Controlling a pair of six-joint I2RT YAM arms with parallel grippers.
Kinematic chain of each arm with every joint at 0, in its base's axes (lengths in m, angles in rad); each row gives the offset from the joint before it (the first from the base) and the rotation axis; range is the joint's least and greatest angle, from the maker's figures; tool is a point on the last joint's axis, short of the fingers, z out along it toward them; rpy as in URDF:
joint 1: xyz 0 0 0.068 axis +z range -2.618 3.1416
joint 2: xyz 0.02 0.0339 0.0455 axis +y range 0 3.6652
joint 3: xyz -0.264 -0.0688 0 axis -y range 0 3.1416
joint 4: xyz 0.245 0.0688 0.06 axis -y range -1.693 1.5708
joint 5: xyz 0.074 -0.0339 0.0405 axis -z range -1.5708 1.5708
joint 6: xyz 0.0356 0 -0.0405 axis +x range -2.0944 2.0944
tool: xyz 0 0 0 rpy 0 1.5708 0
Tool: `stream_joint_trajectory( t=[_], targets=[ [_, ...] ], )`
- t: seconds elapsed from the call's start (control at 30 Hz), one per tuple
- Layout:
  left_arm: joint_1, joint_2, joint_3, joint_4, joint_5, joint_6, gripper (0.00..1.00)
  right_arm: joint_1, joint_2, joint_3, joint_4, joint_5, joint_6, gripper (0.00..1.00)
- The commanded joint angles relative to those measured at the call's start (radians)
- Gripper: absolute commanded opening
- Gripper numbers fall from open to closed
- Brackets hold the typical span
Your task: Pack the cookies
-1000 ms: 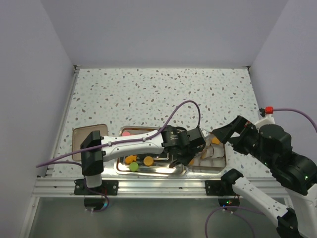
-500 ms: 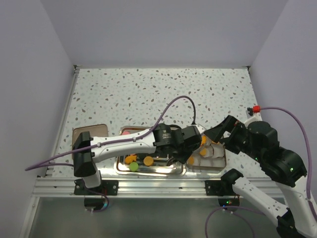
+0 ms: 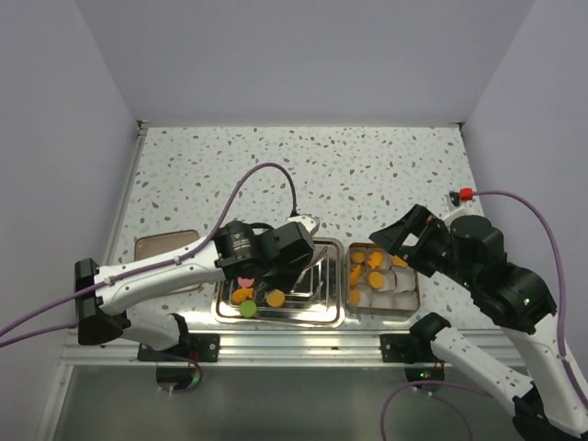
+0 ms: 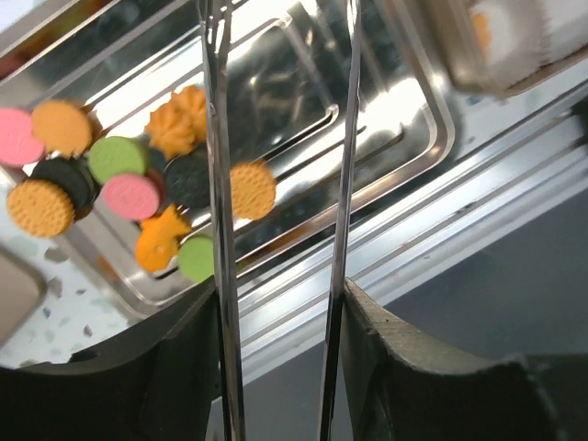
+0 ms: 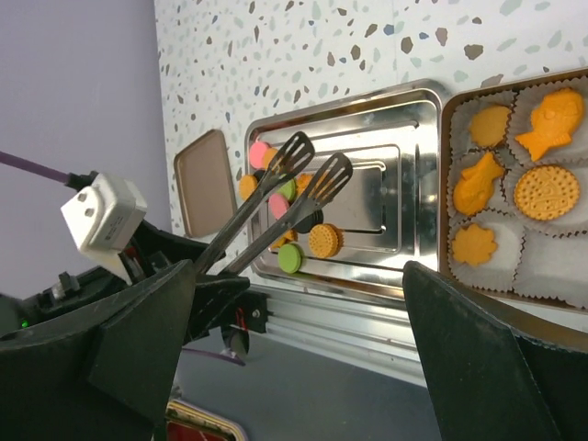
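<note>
Loose cookies (image 3: 248, 296), orange, pink, green and dark, lie at the left end of a steel tray (image 3: 322, 285); they also show in the left wrist view (image 4: 253, 190). More orange cookies (image 5: 547, 191) sit in white paper cups in the box (image 3: 411, 296) to the tray's right. My left gripper (image 3: 292, 246) holds metal tongs (image 5: 312, 170), whose open, empty tips hang above the tray's cookies. In the left wrist view the gripper (image 4: 280, 303) has the tong arms (image 4: 213, 184) between its fingers. My right gripper (image 3: 404, 237) is open and empty above the box's far edge.
A brown flat lid (image 3: 161, 257) lies on the speckled table left of the tray, partly under the left arm. An aluminium rail (image 3: 294, 344) runs along the near edge. Purple cables loop above both arms.
My left gripper has swung left with the tongs, from over the box back to the tray's middle. The right arm has shifted a little left.
</note>
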Motion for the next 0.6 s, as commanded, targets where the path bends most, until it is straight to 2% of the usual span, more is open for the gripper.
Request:
stream_joint_trajectory(
  t=[0.0,0.27,0.57],
  targets=[
    [0.056,-0.075,-0.078,-0.08,-0.047,-0.042,0.57,0.001,0.024,0.018,0.052,-0.036,0.011,0.99],
    [0.136,-0.167,-0.219,-0.091,-0.047,-0.079,0.63,-0.001,0.023,0.001,0.055,-0.039,0.011,0.99],
    [0.176,-0.216,-0.31,-0.059,0.002,-0.099,0.64,0.001,0.038,0.013,0.052,-0.039,0.0,0.99]
  ],
)
